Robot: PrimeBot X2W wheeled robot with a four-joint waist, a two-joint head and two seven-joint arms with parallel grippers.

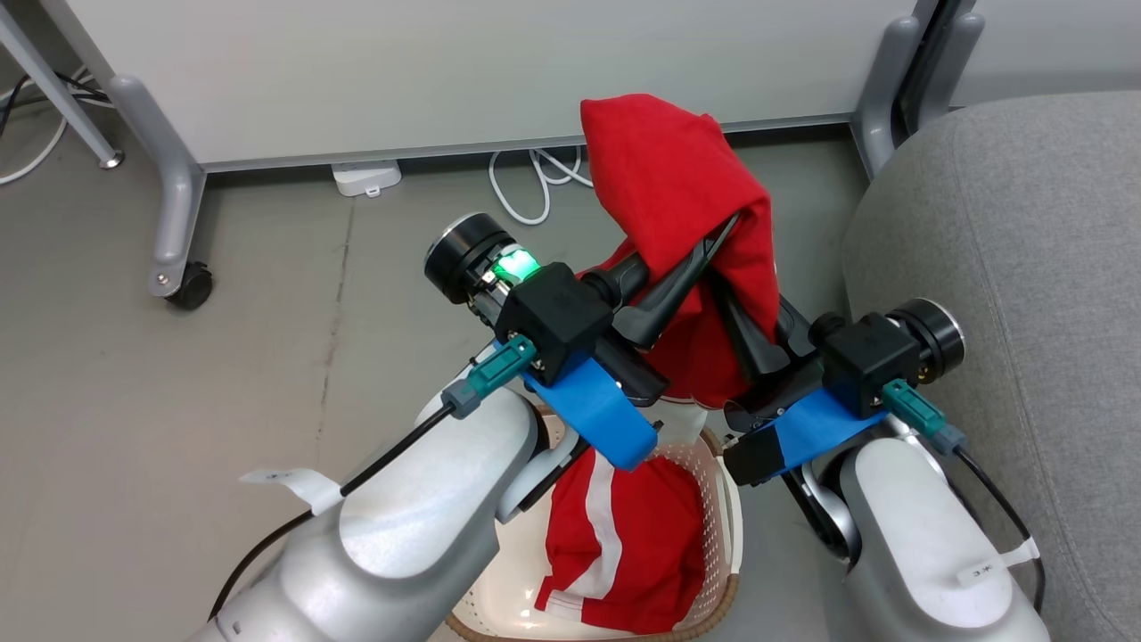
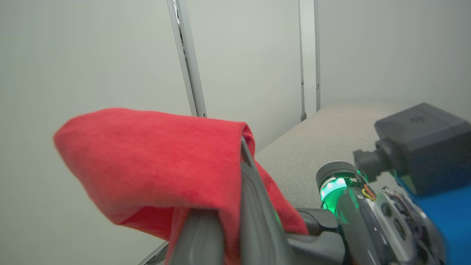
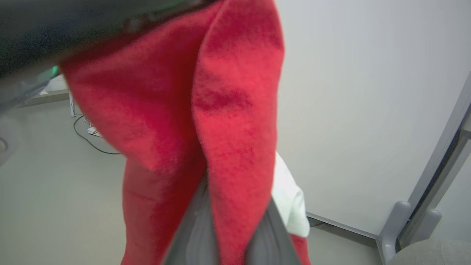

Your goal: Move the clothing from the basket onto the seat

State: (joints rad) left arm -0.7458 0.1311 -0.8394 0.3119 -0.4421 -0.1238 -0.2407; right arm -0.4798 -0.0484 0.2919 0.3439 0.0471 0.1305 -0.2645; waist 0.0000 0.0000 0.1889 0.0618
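Holding still now, both hands are up over the basket (image 1: 724,535) with one red garment (image 1: 669,169) between them. The left hand (image 1: 718,236) is clamped tight, its fingers (image 2: 254,206) pinching a fold of the cloth. The right hand (image 1: 731,312) is closed down on the same piece from the other side, with red fabric squeezed between its fingers (image 3: 198,228).

The garment hangs clear of the basket, and its long axis runs close to upright. A loose peak flops up and away towards the wall, and the tail with its white trim drops down towards the basket rim. A second garment (image 1: 624,535), red with a white stripe, lies crumpled in the basket below.

What matters next, I'd say, is the seat (image 1: 1007,223). It sits off to the robot's right, beside the basket, and the right hand is the nearer of the two. So the carry looks like a sideways swing to the right, with the tail trailing underneath.
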